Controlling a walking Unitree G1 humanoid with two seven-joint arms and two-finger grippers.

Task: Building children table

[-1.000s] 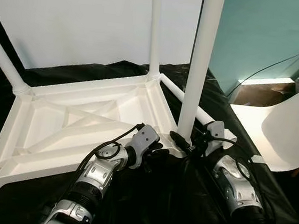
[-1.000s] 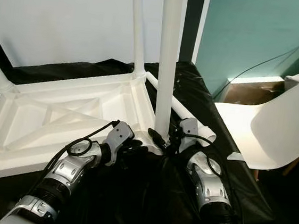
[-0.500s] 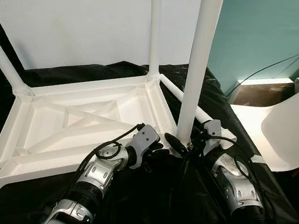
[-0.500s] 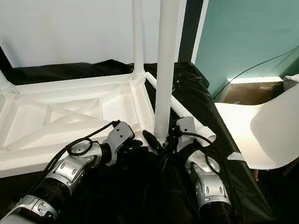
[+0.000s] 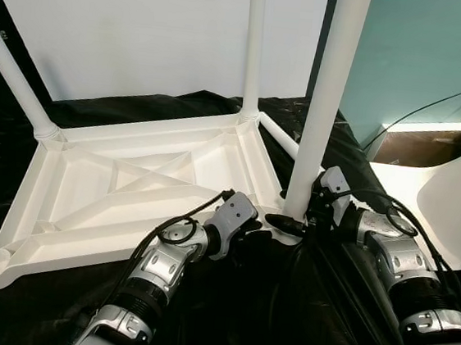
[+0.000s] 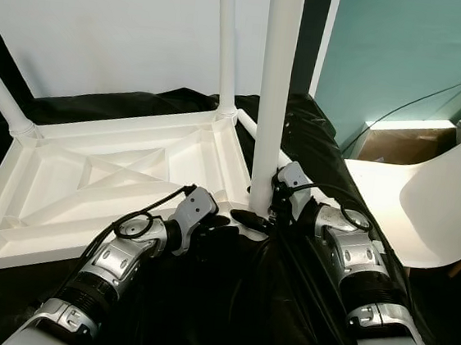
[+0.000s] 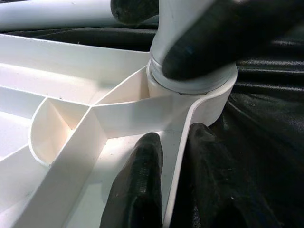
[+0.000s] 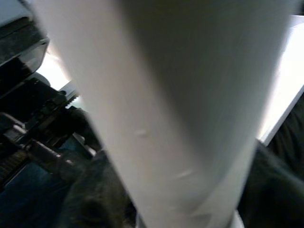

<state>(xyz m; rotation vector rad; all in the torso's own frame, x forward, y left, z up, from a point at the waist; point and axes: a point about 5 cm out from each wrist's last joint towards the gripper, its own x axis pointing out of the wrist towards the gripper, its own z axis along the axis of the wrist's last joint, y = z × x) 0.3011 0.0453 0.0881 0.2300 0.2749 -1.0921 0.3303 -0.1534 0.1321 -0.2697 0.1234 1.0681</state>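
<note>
White children's table top (image 5: 128,203) lay upside down on black sheeting (image 5: 223,320), no readable writing anywhere.
The left gripper (image 7: 164,178) pinched the top's rim by the near corner socket; the right gripper (image 5: 291,222) clasped the upright leg (image 5: 324,108) standing in that socket.

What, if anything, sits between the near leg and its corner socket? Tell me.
Nothing visible does. The near leg already stands upright in the corner socket of the upturned tabletop. The right gripper grips the leg's base, and the left gripper pinches the tabletop's rim just beside the socket.
</note>
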